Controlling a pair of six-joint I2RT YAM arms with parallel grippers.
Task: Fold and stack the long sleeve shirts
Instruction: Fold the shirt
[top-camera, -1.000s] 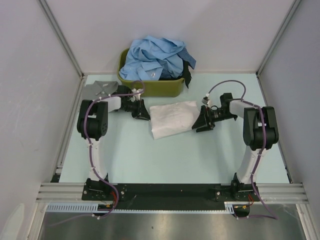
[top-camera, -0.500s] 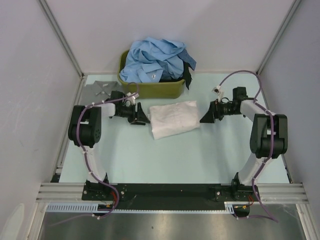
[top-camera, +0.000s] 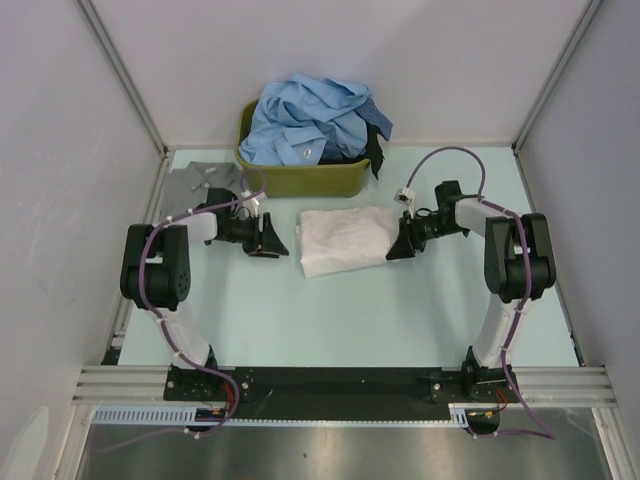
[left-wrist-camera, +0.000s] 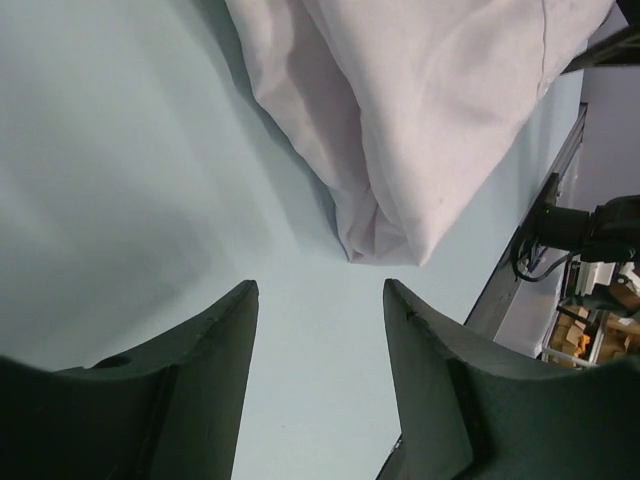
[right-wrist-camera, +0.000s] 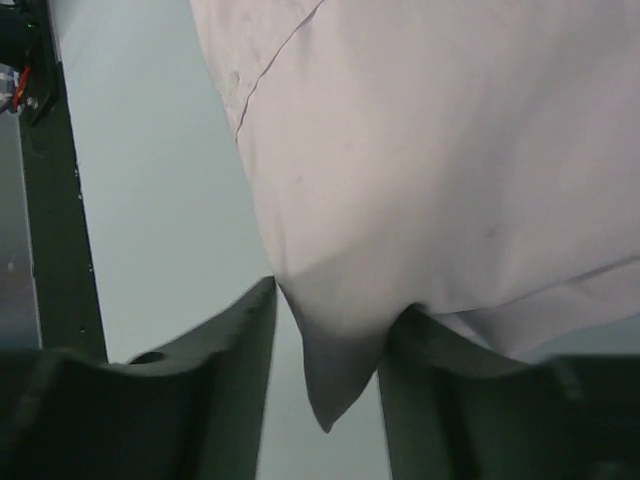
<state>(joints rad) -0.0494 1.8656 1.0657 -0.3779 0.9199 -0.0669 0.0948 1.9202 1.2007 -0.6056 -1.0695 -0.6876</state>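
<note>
Since the white folded cloth shirt (top-camera: 345, 238) lies as a compact rectangle in the middle of the pale green worktop (top-camera: 330, 320), just on the near side of the olive-green plastic tub (top-camera: 300, 182), I judge its folding nearly done. The step in hand looks to me like a last tidy or the carry to a stack.

My left pincer (top-camera: 270, 240) sits low just left of the shirt, apart from it. Its wrist view shows the fingers spread, with bare worktop between them and the shirt's corner just beyond.

My right pincer (top-camera: 400, 245) is at the shirt's right edge. Its wrist view shows the fingers spread around a corner of the cloth, which touches both. I do not see it clamped.

As I read it, the next move calls for pressing the right fingers together on that corner. The left should then come in on the opposite edge, low enough to catch every layer without dragging the fold open.

A heap of light blue shirts (top-camera: 310, 120) fills the tub, and a grey cloth shirt (top-camera: 200, 178) lies at the far left.
</note>
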